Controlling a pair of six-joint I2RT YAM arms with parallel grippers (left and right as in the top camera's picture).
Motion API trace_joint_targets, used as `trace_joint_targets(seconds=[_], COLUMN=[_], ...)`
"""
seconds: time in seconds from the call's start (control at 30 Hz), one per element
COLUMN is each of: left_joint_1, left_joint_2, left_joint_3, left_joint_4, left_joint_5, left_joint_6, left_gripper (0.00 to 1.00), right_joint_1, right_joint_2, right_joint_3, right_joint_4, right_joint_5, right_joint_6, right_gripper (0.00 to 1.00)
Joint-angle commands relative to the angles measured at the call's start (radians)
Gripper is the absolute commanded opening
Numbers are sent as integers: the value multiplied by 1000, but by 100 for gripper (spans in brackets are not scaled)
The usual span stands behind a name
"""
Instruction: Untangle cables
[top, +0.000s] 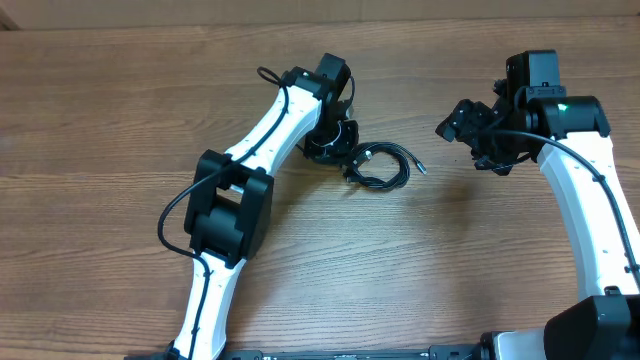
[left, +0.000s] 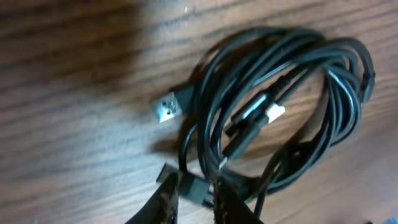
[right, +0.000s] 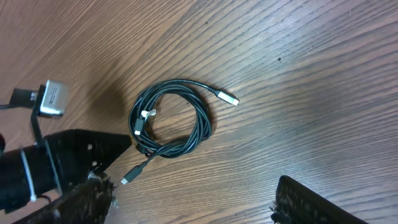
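The cables lie as one black coil on the wooden table, right of my left gripper. In the left wrist view the coil fills the frame, with a silvery USB plug sticking out at the left. My left gripper is slightly open just above a black plug end at the coil's near edge. In the right wrist view the coil shows a silvery plug and a loose black plug. My right gripper is open and empty, held above the table to the right of the coil.
The left arm reaches diagonally from the front edge to the coil. Its gripper and camera show at the left of the right wrist view. The right arm stands along the right side. Bare wooden table lies all around.
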Motion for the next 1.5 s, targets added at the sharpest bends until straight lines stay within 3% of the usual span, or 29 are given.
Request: trace_joint_targets(seconds=[0.0,0.23,0.47,0.53,0.6,0.73,0.83,0.9,0.97,1.03,1.13,1.17,1.33,1.47], left_joint_1=[-8,-13,-58,-62,-61,-42,39,74,100,136,167,172,178,176], left_joint_2=[14,40,159,175,179,167,33,-50,-114,-186,-237,-242,-241,-241], left_joint_3=[6,6,6,6,6,42,163,176,176,177,177,176,176,176], left_joint_4=[45,95,81,74,79,76,78,73,34,-43,-72,-71,-76,-76], left_joint_5=[-11,-60,-49,-62,-61,-37,134,262,381,400,449,452,455,466], left_joint_6=[-22,-66,-28,-29,-29,-11,180,275,447,616,706,704,454,299], left_gripper=[26,29,23,19,4,4,4,4,4,4,4,4,4,4], right_joint_1=[-1,-1,-1,-1,-1,0,4,4,19,57,104,126,209,245], right_joint_2=[-3,-3,-3,-3,-3,-3,-3,-3,-3,-3,-3,-3,3,4], right_joint_3=[11,11,11,11,11,11,11,11,11,11,11,11,11,3], right_joint_4=[-2,-8,-16,-16,-15,-15,13,53,124,192,263,294,340,378], right_joint_5=[7,7,7,7,6,1,-102,-215,-343,-406,-407,-406,-227,-135], right_joint_6=[-12,-12,-19,-19,-19,-19,-68,-68,-66,-44,27,55,255,312], right_gripper=[82,82,87,87,87,87,87,86,86,86,85,82,68,59])
